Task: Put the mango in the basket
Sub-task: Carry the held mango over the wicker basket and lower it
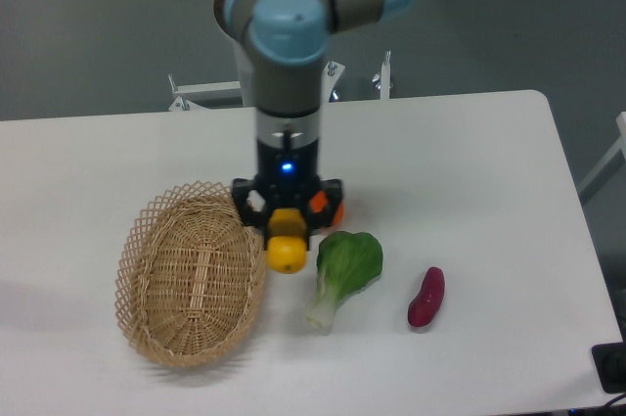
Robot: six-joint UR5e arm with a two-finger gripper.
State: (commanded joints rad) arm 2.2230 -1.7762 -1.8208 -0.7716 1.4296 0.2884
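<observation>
Nearest the camera on the white bench [469, 142], the light tan oval wicker basket [192, 274] lies with its mouth open upward, and a green leafy vegetable [342, 269] and a purple-red sweet potato [426, 296] lie to its right. Just off the basket's right rim, the black two-finger hand [288, 240] is closed on the smooth yellow mango [287, 252], carrying it above the bench, seemingly so it can pass over the lattice edge. An orange fruit [319, 205] sits close behind the hand; the way leftward over the basket looks unobstructed.

Produce lying on the white counter [469, 142]

A leafy green vegetable [342, 271] is lying near the counter's middle, its pale stalk pointing toward 7 o'clock. A purple-red sweet potato [426, 297] is resting at its 4 o'clock, apart from it. A round orange fruit [323, 205] is peeking out at its 11 o'clock.
</observation>
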